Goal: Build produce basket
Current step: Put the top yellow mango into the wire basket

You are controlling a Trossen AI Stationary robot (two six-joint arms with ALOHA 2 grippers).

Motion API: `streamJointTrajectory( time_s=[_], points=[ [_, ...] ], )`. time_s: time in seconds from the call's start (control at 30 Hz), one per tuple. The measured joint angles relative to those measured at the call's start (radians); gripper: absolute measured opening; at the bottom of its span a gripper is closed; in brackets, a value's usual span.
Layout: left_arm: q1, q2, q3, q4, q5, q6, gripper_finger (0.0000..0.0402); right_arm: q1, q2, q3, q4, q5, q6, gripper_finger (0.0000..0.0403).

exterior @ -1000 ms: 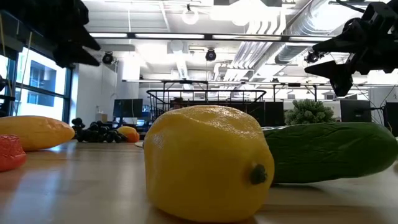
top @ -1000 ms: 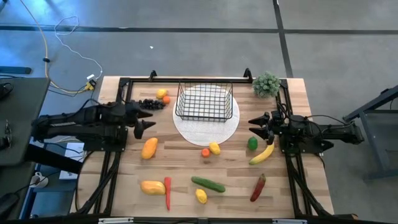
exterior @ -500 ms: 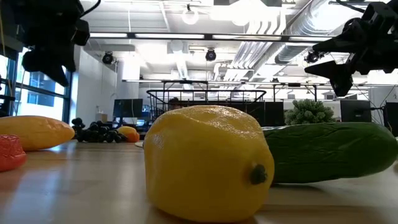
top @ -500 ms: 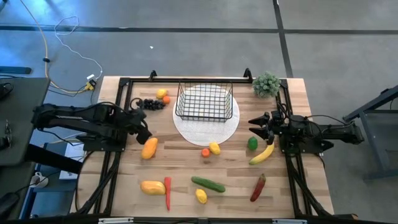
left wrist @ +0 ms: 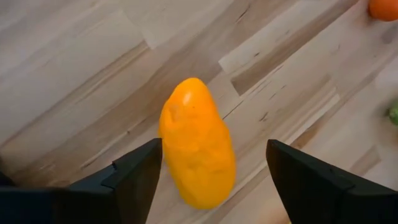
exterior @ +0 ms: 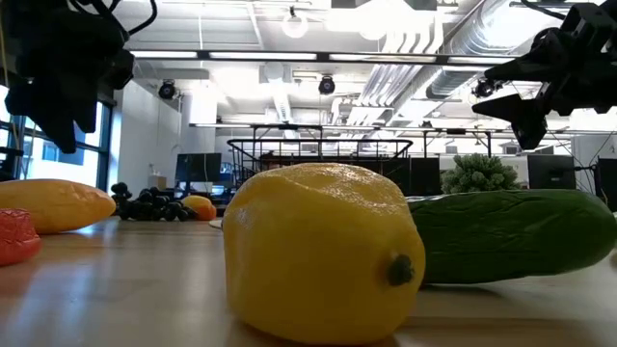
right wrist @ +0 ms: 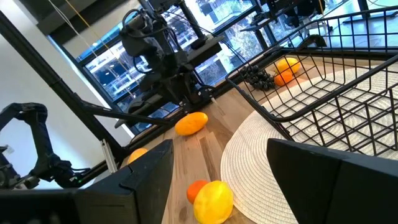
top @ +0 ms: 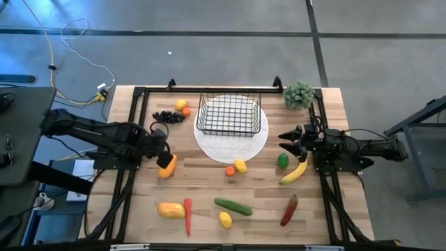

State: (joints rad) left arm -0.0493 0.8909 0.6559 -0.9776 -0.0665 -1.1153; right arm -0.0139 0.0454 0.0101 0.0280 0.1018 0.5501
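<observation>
The black wire basket (top: 229,130) stands on a round white disc (top: 209,146). Toy produce lies scattered on the wooden table. My left gripper (top: 164,157) hangs open over the orange mango (top: 168,169), pointing down. In the left wrist view its fingers stand on either side of the mango (left wrist: 196,149) without touching it. The mango lies on its side on the wood. My right gripper (top: 284,141) waits open at the disc's right edge, above the green pepper (top: 283,161) and the banana (top: 294,173).
Dark grapes (top: 169,116), a lemon (top: 181,104) and a small orange fruit (top: 186,111) lie left of the basket. A lemon (top: 240,166), cucumber (top: 233,206), two red chillies (top: 289,209) (top: 187,216) and another mango (top: 171,209) lie nearer. A green plant clump (top: 298,94) sits at the far right corner.
My left gripper has moved from beside the grapes toward the table's near edge. It has tipped from level to pointing down and come down over the orange mango.
</observation>
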Motion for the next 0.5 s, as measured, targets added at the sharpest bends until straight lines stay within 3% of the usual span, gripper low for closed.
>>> streamJointTrajectory(
  time_s=[0.3,0.5],
  points=[
    [-0.007,0.055,-0.023,0.045,0.034,-0.017,0.0342,0.0,0.0,0.0,0.0,0.0,0.0,0.024],
    [-0.007,0.131,-0.04,0.069,0.059,-0.018,0.0356,0.0,0.0,0.0,0.0,0.0,0.0,0.024]
  ],
)
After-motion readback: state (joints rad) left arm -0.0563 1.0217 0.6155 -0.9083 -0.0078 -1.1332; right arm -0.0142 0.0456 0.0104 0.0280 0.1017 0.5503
